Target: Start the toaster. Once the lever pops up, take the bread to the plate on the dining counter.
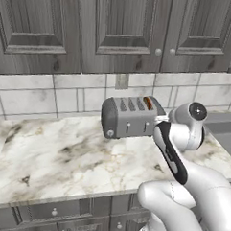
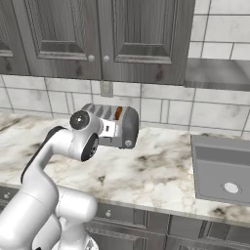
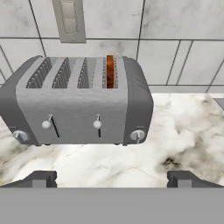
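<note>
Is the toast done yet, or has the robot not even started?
Not started yet. The bread sits in the rightmost slot of the toaster, and both levers look up near the top of their slots. The open gripper faces the toaster's front without touching it. Left to do: press the lever, wait for the pop, then carry the bread to the plate.

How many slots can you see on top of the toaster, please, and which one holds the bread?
4 slots run side by side across the top of the toaster. In the hand view, the bread stands in the rightmost slot; the three slots to its left look empty.
</note>
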